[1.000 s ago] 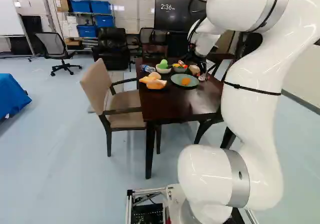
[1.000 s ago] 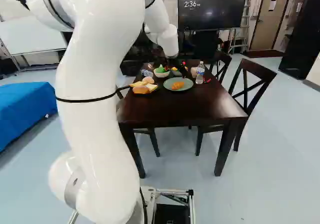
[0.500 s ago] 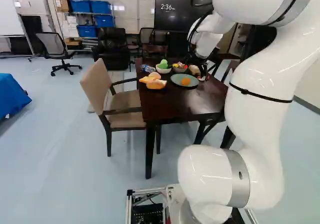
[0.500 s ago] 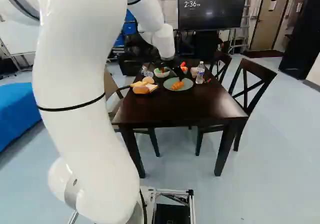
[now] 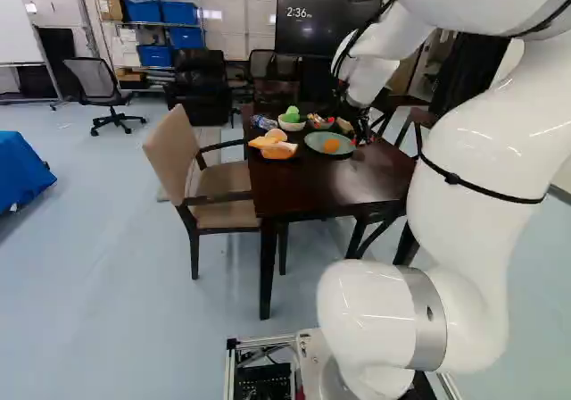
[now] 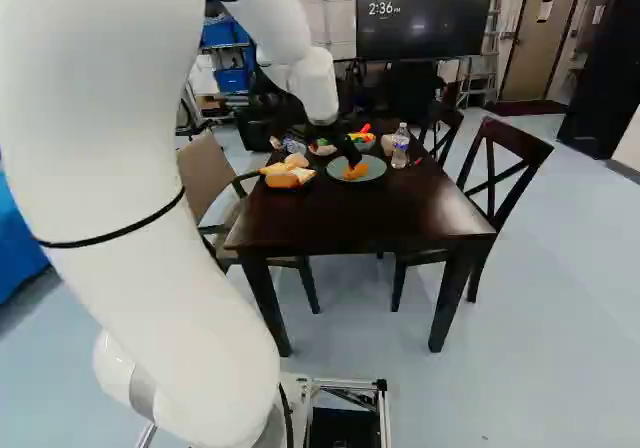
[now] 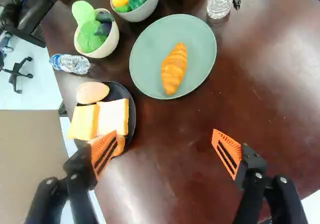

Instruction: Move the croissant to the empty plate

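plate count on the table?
2. Green plate, under the croissant. Black plate, under the bread slices, beside the green one. No third shows in any view.

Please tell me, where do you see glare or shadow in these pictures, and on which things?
Wrist view: a pale sheen on the dark table, beyond the standing bottle, and a thin dark shadow along part of the green plate's rim; left base view: small white highlights on the glossy arm; right base view: soft reflected light on the floor.
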